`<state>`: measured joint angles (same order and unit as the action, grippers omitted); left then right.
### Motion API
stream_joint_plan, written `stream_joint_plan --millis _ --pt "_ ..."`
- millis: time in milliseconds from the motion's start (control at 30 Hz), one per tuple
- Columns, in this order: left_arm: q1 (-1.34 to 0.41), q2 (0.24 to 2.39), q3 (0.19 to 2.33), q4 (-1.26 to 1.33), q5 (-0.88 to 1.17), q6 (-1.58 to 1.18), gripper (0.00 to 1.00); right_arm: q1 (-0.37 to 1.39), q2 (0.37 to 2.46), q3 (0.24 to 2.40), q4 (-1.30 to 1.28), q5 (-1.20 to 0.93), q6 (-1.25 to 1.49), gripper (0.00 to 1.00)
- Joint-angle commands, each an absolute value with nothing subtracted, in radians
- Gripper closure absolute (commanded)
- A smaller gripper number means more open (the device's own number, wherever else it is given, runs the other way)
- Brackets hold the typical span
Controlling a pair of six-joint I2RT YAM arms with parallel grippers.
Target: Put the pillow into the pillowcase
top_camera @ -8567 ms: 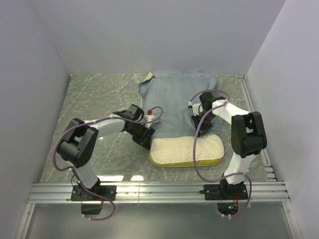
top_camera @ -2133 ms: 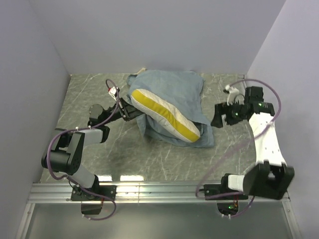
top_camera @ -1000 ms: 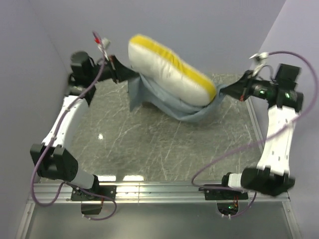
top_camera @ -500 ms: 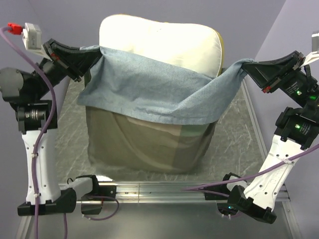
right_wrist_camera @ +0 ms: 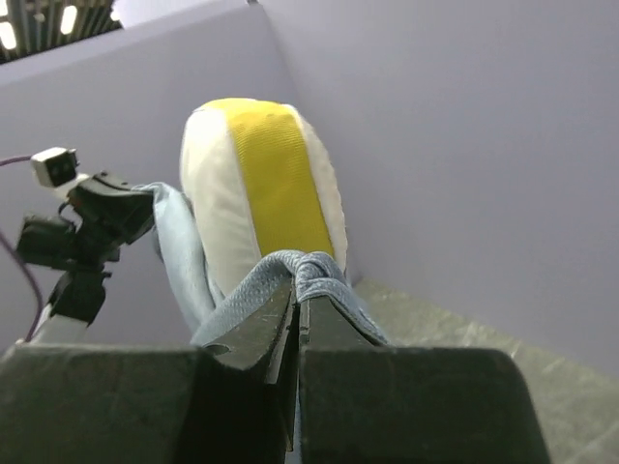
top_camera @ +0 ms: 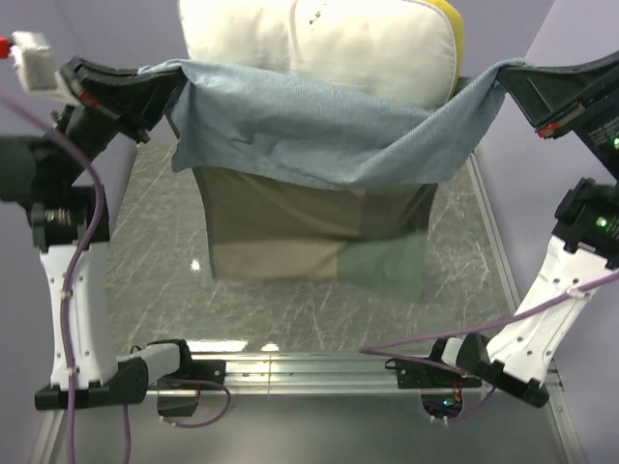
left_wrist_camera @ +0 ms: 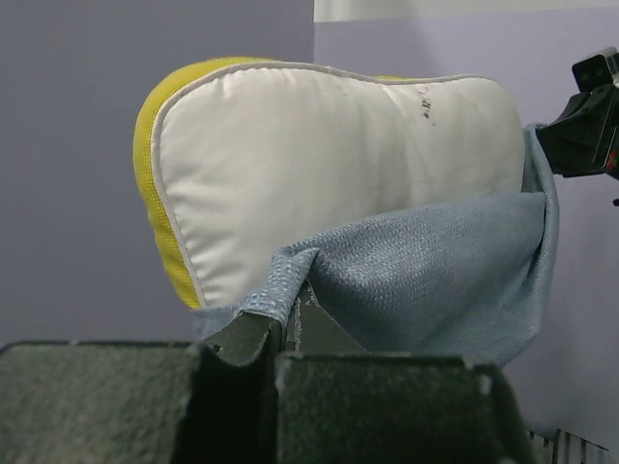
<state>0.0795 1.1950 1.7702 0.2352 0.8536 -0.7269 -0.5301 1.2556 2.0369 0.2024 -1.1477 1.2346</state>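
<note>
The pillowcase hangs in the air between both arms, blue-grey rim on top, beige, brown and green blocks below. The cream-white pillow with its yellow side edge stands upright in it, its top half sticking out above the rim. My left gripper is shut on the pillowcase's left rim corner. My right gripper is shut on the right rim corner. The pillow also shows in the left wrist view and in the right wrist view.
The marble-patterned table lies below the hanging case. Lilac walls stand at the left and right. A metal rail runs along the near edge, with the arm bases on it.
Both arms have lifted the pillowcase from the table and pulled its rim apart. In the last half second the case and pillow rose a little higher.
</note>
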Motion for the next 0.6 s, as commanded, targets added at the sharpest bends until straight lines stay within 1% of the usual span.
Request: stream_joint_plan --millis 0,33,67,100,133,167,200,233,267,300,333,367,400,433,467,533,567 --pt "0.087 1.117 1.749 0.251 0.730 -0.759 1.00 -0.523 1.166 1.920 0.247 -1.013 1.238 1.00" --pt "0.087 1.106 1.700 0.217 0.735 -0.819 1.00 -0.474 1.091 1.835 0.171 -0.970 1.191 1.00" --pt "0.086 1.104 1.574 0.190 0.741 -0.856 1.00 -0.435 1.059 1.759 0.093 -0.944 1.127 1.00" --pt "0.087 1.106 1.506 0.140 0.756 -0.900 0.99 -0.381 1.033 1.612 0.015 -0.927 0.982 1.00" --pt "0.083 1.127 1.441 0.140 0.838 -0.989 1.00 -0.250 0.993 1.541 -0.108 -0.911 0.915 1.00" --pt "0.075 1.143 1.317 0.178 0.883 -1.033 0.99 -0.197 0.977 1.425 -0.144 -0.869 0.861 1.00" --pt "0.071 1.184 1.290 0.286 0.935 -1.079 0.99 -0.154 0.977 1.408 -0.156 -0.862 0.804 1.00" --pt "0.083 1.212 1.308 0.316 0.968 -1.129 1.00 -0.143 1.000 1.436 -0.160 -0.867 0.799 1.00" --pt "0.107 1.242 1.477 0.318 0.989 -1.134 0.99 -0.188 1.032 1.512 -0.169 -0.888 0.802 1.00" --pt "0.165 1.308 1.596 0.313 0.991 -1.138 1.00 -0.251 1.107 1.727 -0.149 -0.909 0.880 1.00" --pt "0.201 1.340 1.715 0.333 0.988 -1.170 1.00 -0.311 1.147 1.834 -0.046 -0.925 0.956 1.00" --pt "0.240 1.367 1.914 0.351 0.956 -1.199 1.00 -0.477 1.185 2.005 0.030 -0.963 1.158 1.00" --pt "0.303 1.394 1.974 0.374 0.936 -1.227 1.00 -0.527 1.248 2.061 0.105 -0.975 1.246 1.00" --pt "0.319 1.394 2.000 0.397 0.913 -1.253 1.00 -0.567 1.265 2.094 0.197 -0.988 1.311 1.00" --pt "0.319 1.390 1.974 0.399 0.885 -1.246 1.00 -0.571 1.270 2.071 0.205 -0.992 1.343 1.00" --pt "0.261 1.352 1.874 0.397 0.885 -1.170 0.99 -0.504 1.208 1.943 0.168 -0.967 1.283 1.00" --pt "0.224 1.351 1.815 0.337 0.891 -1.140 0.99 -0.470 1.181 1.817 0.126 -0.956 1.170 1.00"
